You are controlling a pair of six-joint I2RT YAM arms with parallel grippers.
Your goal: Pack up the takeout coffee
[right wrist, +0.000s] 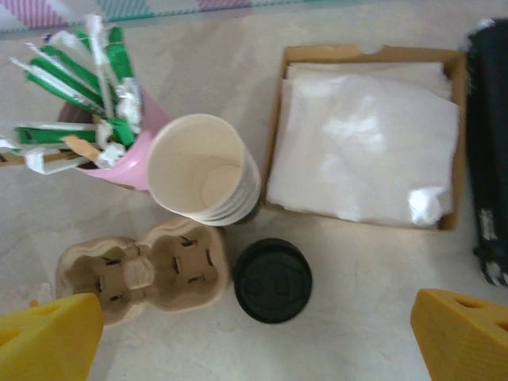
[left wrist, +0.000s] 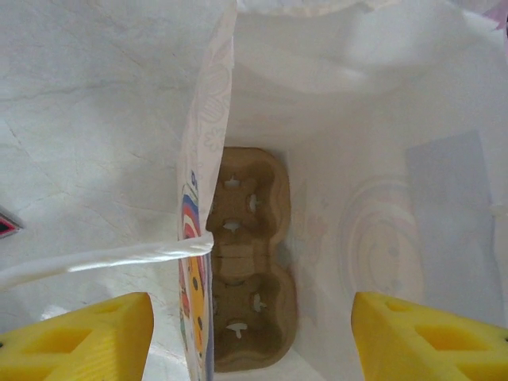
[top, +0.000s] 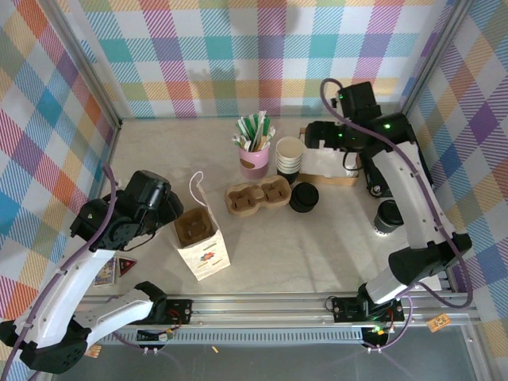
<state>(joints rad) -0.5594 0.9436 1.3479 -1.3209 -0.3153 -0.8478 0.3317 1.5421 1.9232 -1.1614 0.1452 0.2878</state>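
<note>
Right tool first: it hangs high over the back of the table, yellow fingers spread wide with nothing between them. Released and empty. Just ahead of that gap stands the coffee cup, upright, so from above it reads as a round black lid with its long axis pointing straight up at the camera. It sits close to centre between the two fingers, which looks like a plain descent with a small reach forward.

It's crowded, though. The loose tray lies just beside the cup on its left, and the stack of bare cups stands right behind it. The napkin box is back and to the right.

Over to the left tool: also parted and gripping nothing, poised above the open paper bag. One finger is outside the bag's wall and the other over its mouth. The bag's handle runs close past the outer finger (touching or not, I cannot tell). Down on the bag's floor lies a second tray, both sockets vacant.

So the right arm is clearly nearer the cup. The bag lies well to the cup's left, beyond the loose tray and nearer the arms.
</note>
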